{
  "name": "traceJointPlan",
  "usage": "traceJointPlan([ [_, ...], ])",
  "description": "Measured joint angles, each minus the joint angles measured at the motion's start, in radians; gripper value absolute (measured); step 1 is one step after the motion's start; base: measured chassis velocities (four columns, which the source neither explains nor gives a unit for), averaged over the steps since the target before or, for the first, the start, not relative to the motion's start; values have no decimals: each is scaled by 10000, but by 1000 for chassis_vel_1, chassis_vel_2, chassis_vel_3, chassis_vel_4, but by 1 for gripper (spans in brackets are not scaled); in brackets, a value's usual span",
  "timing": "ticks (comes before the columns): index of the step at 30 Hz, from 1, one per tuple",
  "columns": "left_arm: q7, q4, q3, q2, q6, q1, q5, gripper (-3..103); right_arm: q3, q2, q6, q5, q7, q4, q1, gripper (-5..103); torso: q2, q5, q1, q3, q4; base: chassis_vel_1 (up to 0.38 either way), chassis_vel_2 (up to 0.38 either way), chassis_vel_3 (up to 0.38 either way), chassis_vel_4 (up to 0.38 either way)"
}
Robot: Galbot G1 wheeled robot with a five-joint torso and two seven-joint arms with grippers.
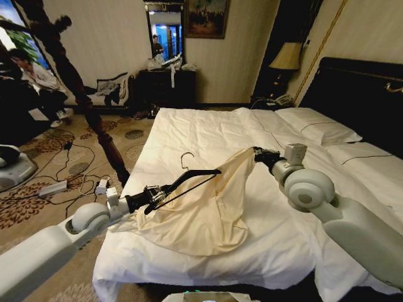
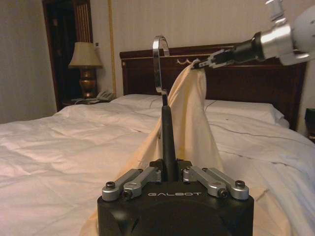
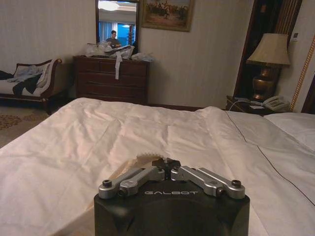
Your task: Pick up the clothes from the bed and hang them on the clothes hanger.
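Both grippers clamped, left gripper on hanger, right gripper on shirt edge

This is a bedroom, like one in a hotel. A big bed with white covers and pillows stands against a dark headboard. A lamp and a phone sit beside it. A dark dresser, a mirror, a framed picture and patterned carpet are here too.
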Motion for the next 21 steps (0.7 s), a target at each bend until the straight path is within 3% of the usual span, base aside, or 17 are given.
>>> traceJointPlan([
  [8,299,-648,-366,357,109,224,-608,13,117,-83,4,-134,-25,-12,-221,0,0,3,0,0,-4,0,0,0,0],
  [21,340,-264,365,77,273,-266,-49,13,124,-217,27,-76,-69,264,-211,0,0,2,-1,-1,-5,0,0,0,0],
])
